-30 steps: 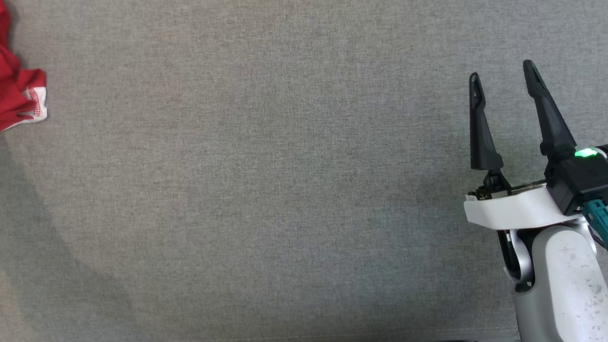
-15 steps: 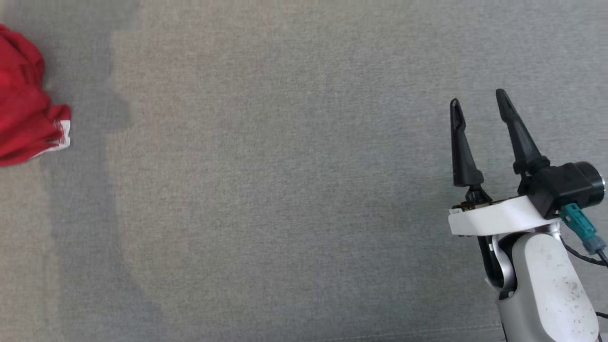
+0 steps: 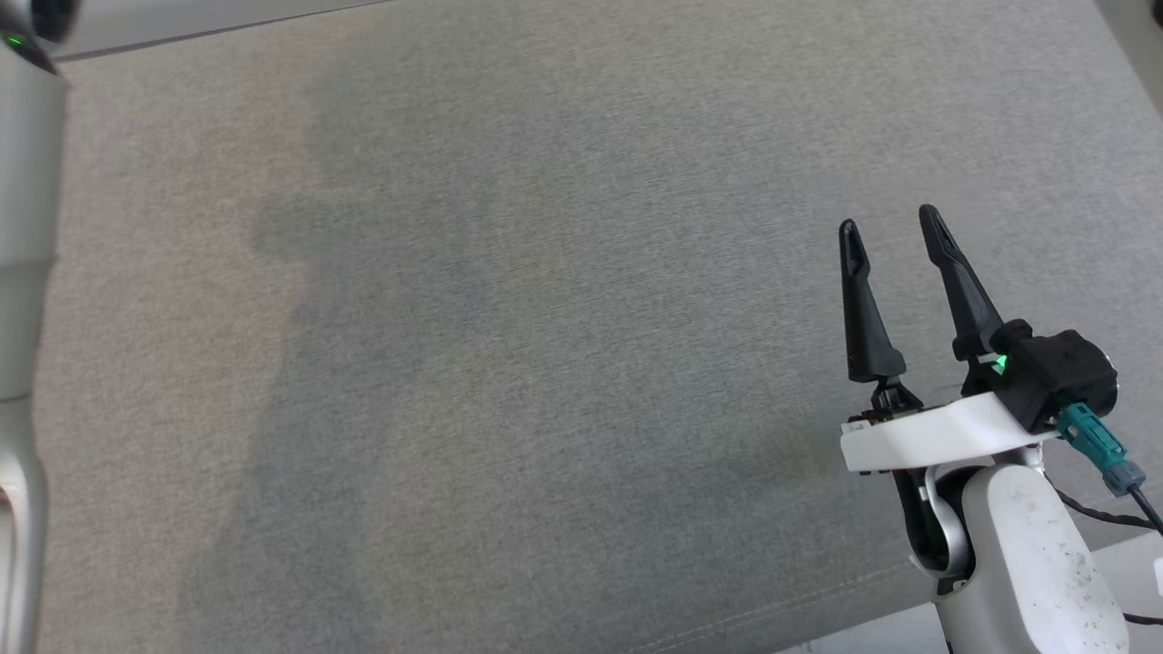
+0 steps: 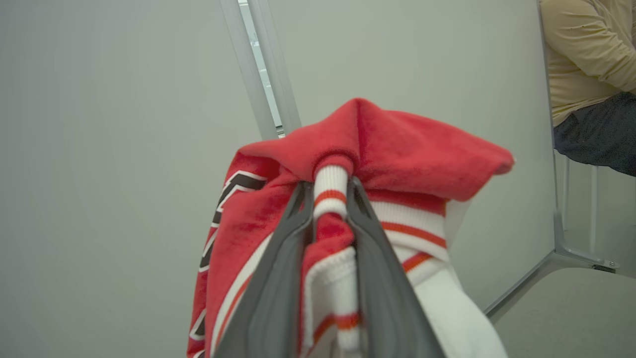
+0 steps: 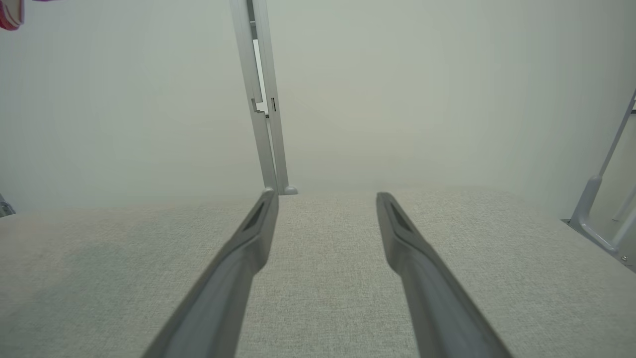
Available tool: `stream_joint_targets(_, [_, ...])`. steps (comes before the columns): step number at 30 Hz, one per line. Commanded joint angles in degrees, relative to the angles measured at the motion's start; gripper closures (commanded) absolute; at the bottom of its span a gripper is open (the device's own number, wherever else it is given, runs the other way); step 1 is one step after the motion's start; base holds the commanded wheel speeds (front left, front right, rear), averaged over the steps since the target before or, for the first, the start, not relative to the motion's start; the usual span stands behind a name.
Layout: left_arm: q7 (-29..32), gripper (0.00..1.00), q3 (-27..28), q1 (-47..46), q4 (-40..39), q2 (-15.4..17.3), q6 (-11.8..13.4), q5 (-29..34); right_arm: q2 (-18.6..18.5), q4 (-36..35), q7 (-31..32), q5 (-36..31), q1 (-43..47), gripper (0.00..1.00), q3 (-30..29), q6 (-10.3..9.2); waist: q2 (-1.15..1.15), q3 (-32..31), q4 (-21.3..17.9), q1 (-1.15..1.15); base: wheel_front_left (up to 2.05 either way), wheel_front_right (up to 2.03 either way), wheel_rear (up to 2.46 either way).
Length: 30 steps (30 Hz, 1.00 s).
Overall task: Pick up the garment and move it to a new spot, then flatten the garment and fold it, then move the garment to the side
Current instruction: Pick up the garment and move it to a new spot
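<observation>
The left end effector (image 4: 330, 191) pinches a red garment (image 4: 397, 149). Its two dark fingers (image 4: 278, 278) press close together on a white ribbed cuff with red stripes. The garment is lifted into the air in front of a pale wall (image 4: 99, 149). It bunches over the fingertips and hangs down on both sides of them. Its left side shows black and white lettering, and its right side shows white cloth with striped trim. A slanted metal post (image 4: 263, 74) runs down the wall behind it. At the upper right edge of the left wrist view is a seated person (image 4: 586, 49) in a tan top and dark trousers.

In the head view, a grey woven tabletop (image 3: 545, 363) spreads across the scene. The right end effector (image 3: 889, 221) hovers over its right side with the fingers spread wide apart, gripping nothing. The pale left forearm (image 3: 23, 227) runs along the left edge. In the right wrist view, the spread fingers point across the tabletop toward the wall. A sliver of red and white cloth shows in that view's top left corner.
</observation>
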Motion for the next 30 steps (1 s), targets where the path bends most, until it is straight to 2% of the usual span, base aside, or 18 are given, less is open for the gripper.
stream_joint_targets(1, [0.19, 1.0, -0.54, 2.47, -0.98, -0.94, -0.06, -0.52, 0.01, -0.18, -0.26, 0.64, 0.89, 0.0, 0.13, -0.04, 0.0, -2.58, -4.1, 0.0, 0.0, 0.0, 0.0])
stream_joint_targets(5, [-0.57, 1.0, -1.72, 7.86, -3.0, -2.86, 1.26, -1.34, -0.01, -0.46, -0.27, 1.14, 1.2, 0.0, 0.08, -0.04, 0.0, -3.07, -5.08, 0.0, 0.0, 0.0, 0.0])
stream_joint_targets(11, [-3.16, 1.0, -3.75, 20.63, -4.18, -5.75, 2.78, -3.65, 0.0, -0.68, -0.27, 1.71, 1.9, 0.0, 0.16, -0.04, 0.0, -3.89, -5.71, 0.0, 0.0, 0.0, 0.0])
stream_joint_targets(16, [-6.07, 1.0, -5.88, 32.37, -2.2, -7.94, 4.08, -5.22, -0.01, -0.51, -0.28, 1.89, 2.21, 0.0, 0.45, -0.04, 0.0, -4.02, -5.66, 0.0, 0.0, 0.0, 0.0])
stream_joint_targets(23, [-8.06, 1.0, -10.34, 42.78, 2.74, -11.55, 3.25, -6.37, 0.02, 0.3, -0.28, 1.85, 2.51, 0.0, 0.96, -0.04, 0.0, -4.49, -5.07, 0.0, 0.0, 0.0, 0.0])
stream_joint_targets(24, [-8.2, 0.93, -11.19, 43.52, 3.66, -11.79, 3.38, -5.56, -0.01, 0.43, -0.28, 1.85, 2.54, 0.0, 1.02, -0.04, 0.0, -4.61, -4.95, 0.0, 0.0, 0.0, 0.0])
stream_joint_targets(25, [-8.56, 0.0, -12.32, 44.29, 4.62, -12.21, 3.28, -4.85, -0.02, 0.6, -0.28, 1.94, 2.59, 0.0, 1.19, -0.04, 0.0, -4.72, -4.79, 0.0, 0.0, 0.0, 0.0])
stream_joint_targets(30, [-10.67, 0.0, -14.11, 46.06, 7.54, -14.25, 2.52, -5.03, -0.03, 1.58, -0.28, 1.74, 3.08, 0.0, 1.49, -0.04, 0.0, -5.82, -3.85, 0.0, 0.0, 0.0, 0.0])
